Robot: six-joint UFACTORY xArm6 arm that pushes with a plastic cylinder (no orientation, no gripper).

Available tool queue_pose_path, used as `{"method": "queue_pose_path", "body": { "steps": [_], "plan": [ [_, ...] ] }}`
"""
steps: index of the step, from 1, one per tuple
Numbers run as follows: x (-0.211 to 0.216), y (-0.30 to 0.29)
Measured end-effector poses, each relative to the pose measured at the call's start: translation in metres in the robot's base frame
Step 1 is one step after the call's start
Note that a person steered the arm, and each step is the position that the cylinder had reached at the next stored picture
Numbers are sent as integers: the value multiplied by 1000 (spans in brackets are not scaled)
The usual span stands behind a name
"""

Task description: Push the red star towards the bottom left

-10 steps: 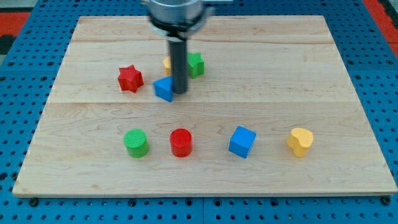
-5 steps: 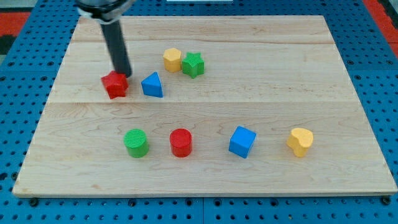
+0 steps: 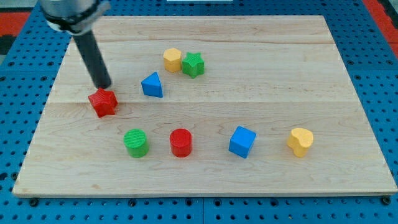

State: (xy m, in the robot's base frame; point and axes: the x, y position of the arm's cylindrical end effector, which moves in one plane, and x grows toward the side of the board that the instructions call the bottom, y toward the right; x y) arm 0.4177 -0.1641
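Note:
The red star (image 3: 102, 102) lies on the wooden board (image 3: 280, 81), left of centre. My tip (image 3: 104, 86) stands just above the star in the view, at its upper edge, touching or nearly touching it. The dark rod rises from there toward the view's top left. A blue triangle (image 3: 152, 84) lies to the right of the star.
A yellow block (image 3: 172, 60) and a green star (image 3: 193, 64) sit together above the middle. Along the lower row lie a green cylinder (image 3: 135, 142), a red cylinder (image 3: 181, 142), a blue cube (image 3: 242, 142) and a yellow heart (image 3: 300, 141).
My tip moved from the blue triangle leftward to the red star and pushed the star down and to the left. The blue triangle shifted slightly left early on.

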Motion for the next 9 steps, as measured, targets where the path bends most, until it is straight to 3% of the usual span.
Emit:
{"method": "queue_pose_path", "body": {
  "steps": [2, 6, 7, 9],
  "plan": [
    [28, 1],
    [10, -51],
    [44, -49],
    [72, -49]
  ]
}}
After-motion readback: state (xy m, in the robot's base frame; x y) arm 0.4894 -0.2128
